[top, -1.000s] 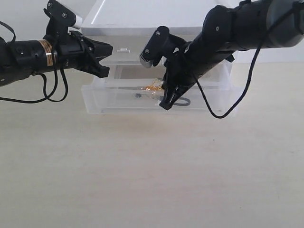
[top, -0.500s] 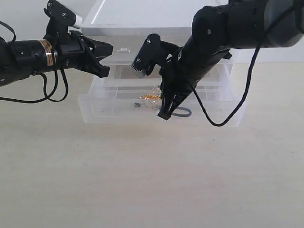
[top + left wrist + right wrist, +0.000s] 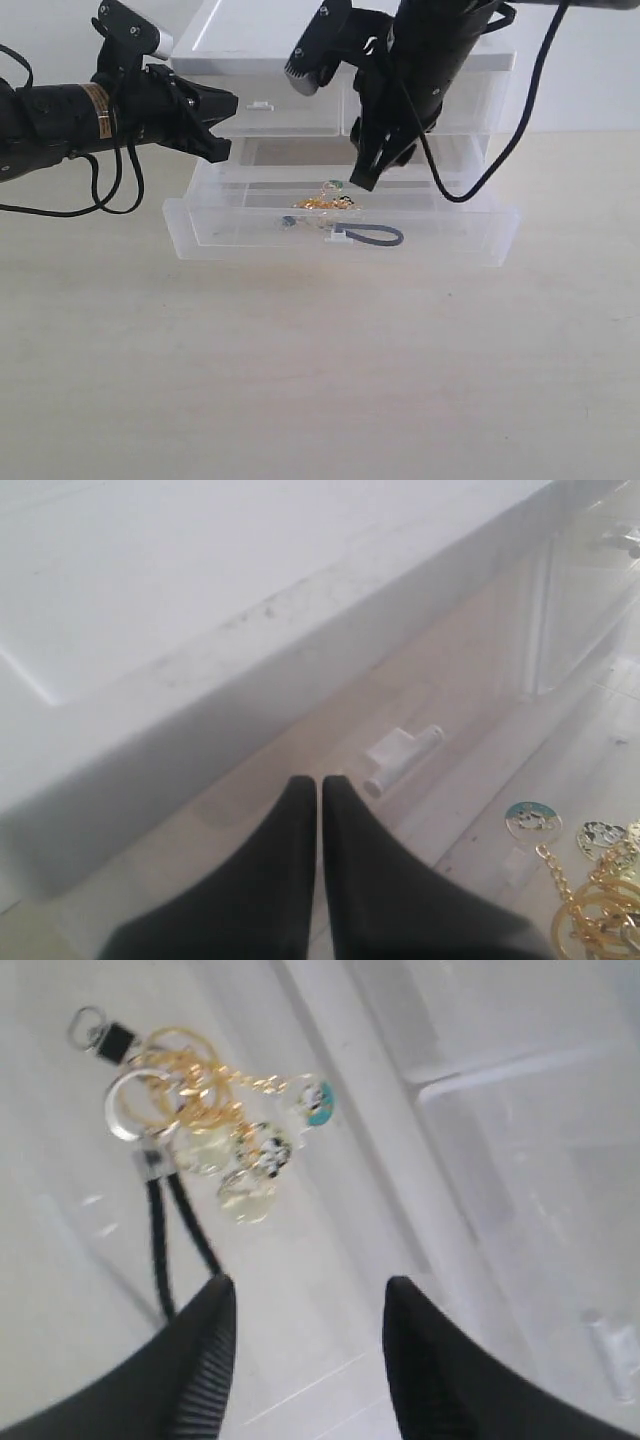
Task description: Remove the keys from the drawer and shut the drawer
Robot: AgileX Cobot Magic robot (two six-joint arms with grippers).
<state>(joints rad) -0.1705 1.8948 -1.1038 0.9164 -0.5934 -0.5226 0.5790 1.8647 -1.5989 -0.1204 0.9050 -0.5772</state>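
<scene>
Drawer (image 3: 230, 238) pulled farther out, right end effector (image 3: 366, 180) raised empty, keys (image 3: 320, 203) inside

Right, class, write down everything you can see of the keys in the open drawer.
The keys are a small bunch: gold-coloured rings and a fine gold chain that look like metal, one silver ring, several round pale charms, one partly teal, and a thin black loop strap. They lie loose and flat on the floor of the pulled-out translucent drawer, near its middle. The open right end effector hangs above them, not touching.
</scene>
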